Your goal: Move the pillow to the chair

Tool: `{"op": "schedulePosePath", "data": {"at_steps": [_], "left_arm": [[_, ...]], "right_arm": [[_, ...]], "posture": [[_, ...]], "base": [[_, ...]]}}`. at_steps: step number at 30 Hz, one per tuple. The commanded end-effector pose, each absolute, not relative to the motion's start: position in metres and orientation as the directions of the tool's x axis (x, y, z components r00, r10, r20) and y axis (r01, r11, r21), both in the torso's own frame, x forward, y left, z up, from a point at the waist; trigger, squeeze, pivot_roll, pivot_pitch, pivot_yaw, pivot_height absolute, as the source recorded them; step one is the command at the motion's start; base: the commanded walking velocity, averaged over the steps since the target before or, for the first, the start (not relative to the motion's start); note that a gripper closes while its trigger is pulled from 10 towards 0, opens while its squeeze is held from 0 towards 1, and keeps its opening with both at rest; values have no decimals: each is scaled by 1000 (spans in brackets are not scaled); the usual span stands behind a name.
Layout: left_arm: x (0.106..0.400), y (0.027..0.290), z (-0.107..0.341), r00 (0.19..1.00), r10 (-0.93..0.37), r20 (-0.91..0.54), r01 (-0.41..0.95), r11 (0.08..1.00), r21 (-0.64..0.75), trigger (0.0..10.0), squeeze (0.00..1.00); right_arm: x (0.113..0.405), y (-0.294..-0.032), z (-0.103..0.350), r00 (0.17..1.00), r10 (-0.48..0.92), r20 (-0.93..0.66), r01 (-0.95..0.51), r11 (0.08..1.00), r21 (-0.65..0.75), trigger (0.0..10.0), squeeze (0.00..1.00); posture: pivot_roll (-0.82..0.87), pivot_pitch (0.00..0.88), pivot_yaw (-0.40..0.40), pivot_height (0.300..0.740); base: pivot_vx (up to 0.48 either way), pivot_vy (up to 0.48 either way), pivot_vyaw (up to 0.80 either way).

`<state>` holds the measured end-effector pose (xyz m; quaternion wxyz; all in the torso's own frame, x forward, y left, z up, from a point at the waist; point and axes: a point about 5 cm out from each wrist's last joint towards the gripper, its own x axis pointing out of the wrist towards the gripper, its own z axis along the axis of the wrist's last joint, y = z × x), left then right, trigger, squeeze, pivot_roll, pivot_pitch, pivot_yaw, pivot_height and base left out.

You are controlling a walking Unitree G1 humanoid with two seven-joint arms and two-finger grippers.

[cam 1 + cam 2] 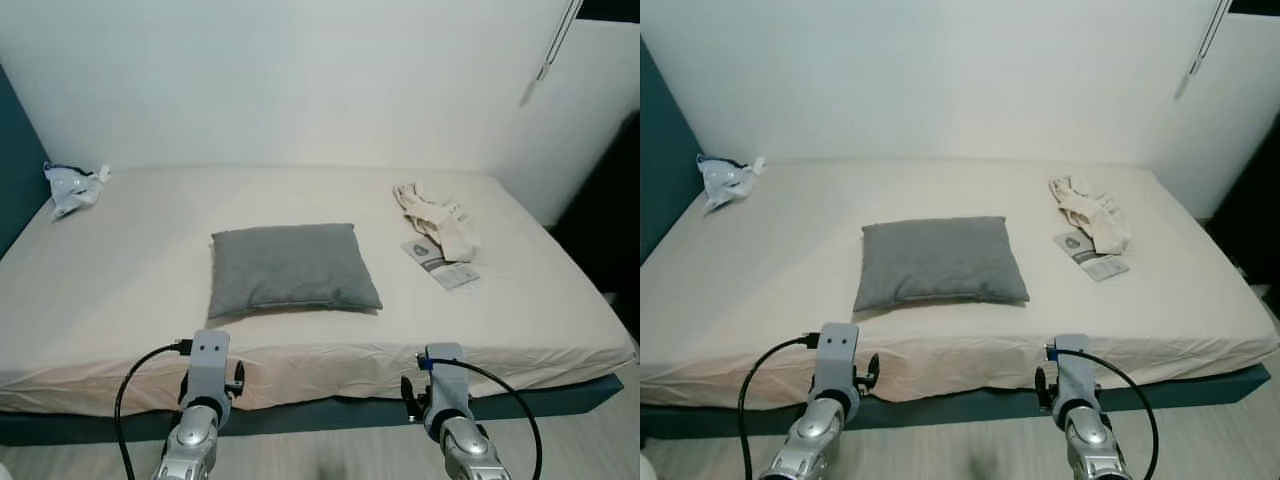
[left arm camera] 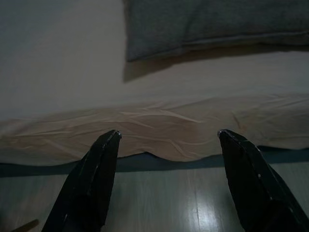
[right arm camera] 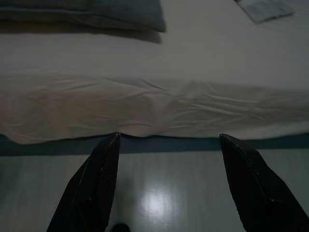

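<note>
A grey pillow [image 1: 290, 268] lies flat near the middle of the bed [image 1: 120, 300], close to its front edge. Both arms are raised in front of me, short of the bed's front edge. My left gripper [image 2: 168, 135] is open over the floor, with the pillow's near corner [image 2: 159, 38] ahead of it. My right gripper [image 3: 169, 137] is open too, nothing between its fingers, and the pillow's other near corner [image 3: 120, 17] lies ahead of it. Only a bit of the chair is in sight.
Cream cloth [image 1: 435, 222] and a flat packet [image 1: 440, 264] lie on the bed's right side. A crumpled white bag [image 1: 72, 188] sits at the far left corner. A dark teal headboard [image 1: 12, 170] bounds the left, white wall behind. Wood floor [image 1: 330, 455] runs before the bed.
</note>
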<state>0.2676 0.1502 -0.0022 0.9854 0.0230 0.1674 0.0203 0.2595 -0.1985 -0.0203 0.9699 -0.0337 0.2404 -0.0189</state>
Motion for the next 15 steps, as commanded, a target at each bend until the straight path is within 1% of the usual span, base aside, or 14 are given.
{"op": "schedulePosePath", "data": {"at_steps": [1,5,6,10,15], "left_arm": [[265,151,-1,950,47,-307,-39,999,33,10000,0],[266,151,0,953,37,-302,-33,999,19,10000,0],[266,151,0,954,34,-297,-31,999,16,10000,0],[266,150,2,957,24,-288,-22,1000,8,10000,0],[266,148,3,960,11,-281,-11,1000,2,10000,0]], "right_arm": [[261,-198,-17,895,-51,-443,32,998,-52,10000,0],[263,-197,-16,896,-49,-440,34,999,-42,10000,0],[264,-197,-16,897,-49,-439,33,999,-43,10000,0],[266,-195,-14,901,-44,-432,27,999,-44,10000,0],[264,-196,-15,903,-42,-428,25,999,-46,10000,0]], "posture": [[-15,59,-20,740],[-16,62,-20,740],[-16,62,-20,740],[-17,64,-19,740],[-14,73,-16,740]], "base": [[0,0,0],[0,0,0],[244,0,0],[293,0,0],[402,0,0]]}}
